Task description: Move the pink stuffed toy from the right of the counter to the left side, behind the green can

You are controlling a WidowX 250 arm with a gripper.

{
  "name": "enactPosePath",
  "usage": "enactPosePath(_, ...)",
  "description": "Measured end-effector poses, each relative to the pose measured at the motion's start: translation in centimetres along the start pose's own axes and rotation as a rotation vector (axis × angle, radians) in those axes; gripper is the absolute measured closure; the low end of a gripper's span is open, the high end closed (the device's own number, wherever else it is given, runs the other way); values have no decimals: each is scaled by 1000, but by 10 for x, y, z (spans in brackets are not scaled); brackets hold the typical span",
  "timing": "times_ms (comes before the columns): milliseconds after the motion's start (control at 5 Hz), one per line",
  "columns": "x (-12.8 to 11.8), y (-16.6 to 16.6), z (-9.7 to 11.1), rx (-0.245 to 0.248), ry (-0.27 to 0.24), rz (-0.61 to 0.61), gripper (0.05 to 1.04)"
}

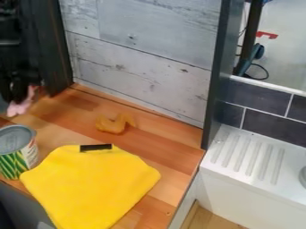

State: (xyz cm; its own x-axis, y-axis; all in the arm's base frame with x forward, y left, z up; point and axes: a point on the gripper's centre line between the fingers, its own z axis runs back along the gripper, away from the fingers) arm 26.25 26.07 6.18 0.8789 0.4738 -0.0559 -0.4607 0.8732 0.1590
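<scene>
At the left edge, high up, the black gripper (15, 89) hangs in front of a dark panel. A pink object (23, 105) is right beside its lower end; whether the two touch is unclear. A yellow cloth (92, 185) lies spread on the wooden counter, with a short black strip (95, 147) at its top edge. Behind the cloth sits a curved orange-brown piece (115, 124). An upright can (17, 150) with a green and white label stands left of the cloth, below the gripper.
The wooden counter (170, 154) ends at a dark upright post (216, 76) on the right. A grey plank wall (143, 53) closes its back. Beyond the post lies a white ridged drainboard (248, 156) beside dark tiles (272, 129).
</scene>
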Motion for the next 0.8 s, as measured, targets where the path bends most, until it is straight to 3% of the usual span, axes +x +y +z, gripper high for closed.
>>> enactPosePath(200, 0, 1, -24, 0, 49, -18, 848)
enactPosePath(400, 5, 3, -39, 9, 54, -30, 848)
enactPosePath(600, 4, 2, -44, -3, 98, -76, 848)
enactPosePath(800, 2, -9, -42, -90, 102, -130, 811)
